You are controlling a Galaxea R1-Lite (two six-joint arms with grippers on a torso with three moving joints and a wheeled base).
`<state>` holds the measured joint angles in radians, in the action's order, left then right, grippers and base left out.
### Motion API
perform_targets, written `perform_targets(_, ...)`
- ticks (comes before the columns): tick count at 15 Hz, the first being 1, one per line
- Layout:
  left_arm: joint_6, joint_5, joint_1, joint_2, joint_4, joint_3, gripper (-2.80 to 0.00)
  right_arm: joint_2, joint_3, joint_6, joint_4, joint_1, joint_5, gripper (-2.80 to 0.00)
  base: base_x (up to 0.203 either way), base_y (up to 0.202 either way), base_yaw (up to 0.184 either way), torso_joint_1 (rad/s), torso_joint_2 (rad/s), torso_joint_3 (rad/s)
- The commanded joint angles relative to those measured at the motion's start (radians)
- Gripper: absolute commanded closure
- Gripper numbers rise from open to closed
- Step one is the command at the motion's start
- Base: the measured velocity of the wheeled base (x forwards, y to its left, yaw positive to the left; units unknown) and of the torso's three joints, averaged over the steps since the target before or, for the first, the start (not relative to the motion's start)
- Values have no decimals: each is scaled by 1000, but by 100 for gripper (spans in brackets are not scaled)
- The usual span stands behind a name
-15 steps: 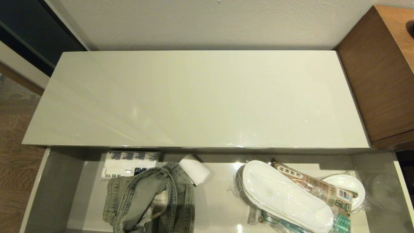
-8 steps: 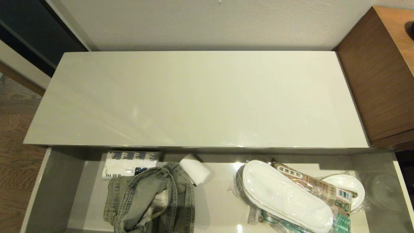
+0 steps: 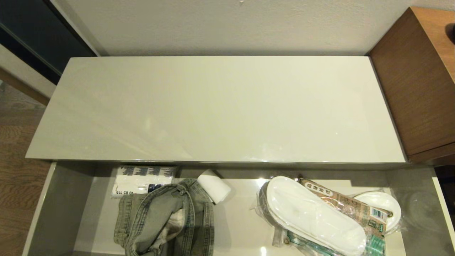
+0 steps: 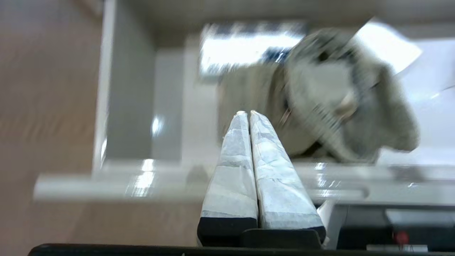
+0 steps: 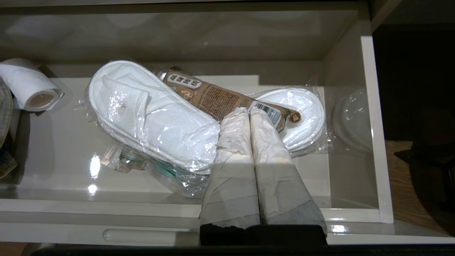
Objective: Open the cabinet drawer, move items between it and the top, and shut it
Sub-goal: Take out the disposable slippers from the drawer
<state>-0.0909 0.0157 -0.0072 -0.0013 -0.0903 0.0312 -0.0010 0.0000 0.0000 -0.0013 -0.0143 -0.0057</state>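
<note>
1. The cabinet drawer stands pulled out toward the robot, below the front edge of the top, a long glossy pale worktop with nothing on it.
2. A grey-green denim garment lies crumpled in the left half of the drawer.
3. A small white paper roll rests against the far right edge of the garment. A white packet with dark print lies just behind the garment, partly under the worktop's edge.
4. A pair of white slippers in clear plastic wrap lies in the right half of the drawer, well apart from the garment. 1 slipper lies slantwise on top. The other shows further right.
5. A brown printed packet lies across the slippers, between the 2 of them.
6. A brown wooden desk stands to the right of the cabinet, touching its side.
7. Neither arm shows in the head view.
8. In the left wrist view the left gripper is closed, its 2 taped fingers pressed together, holding nothing. It hangs over the drawer's front edge, pointing toward the garment without touching it.
9. In the right wrist view the right gripper is also closed and holds nothing. It hangs above the drawer's front edge, its tips in line with the brown packet and the slippers.
</note>
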Motion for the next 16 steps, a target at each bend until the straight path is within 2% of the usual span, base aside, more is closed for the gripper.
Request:
perform_targets(1,-17,-27,1,3,62,-28,0,-22,2,0,0,0,0,0,0,0,0,0,0,0)
perform_targets(2,-14,-35,1,3,80,-31,0,-22,2,0,0,0,0,0,0,0,0,0,0,0)
perform_targets(4,41,-31,1,3,85,-31,0,-22,2,0,0,0,0,0,0,0,0,0,0,0)
perform_targets(16,46,-29,1,3,86,-31,0,-22,2,-1,0,-1,0,0,0,0,0,0,0,0)
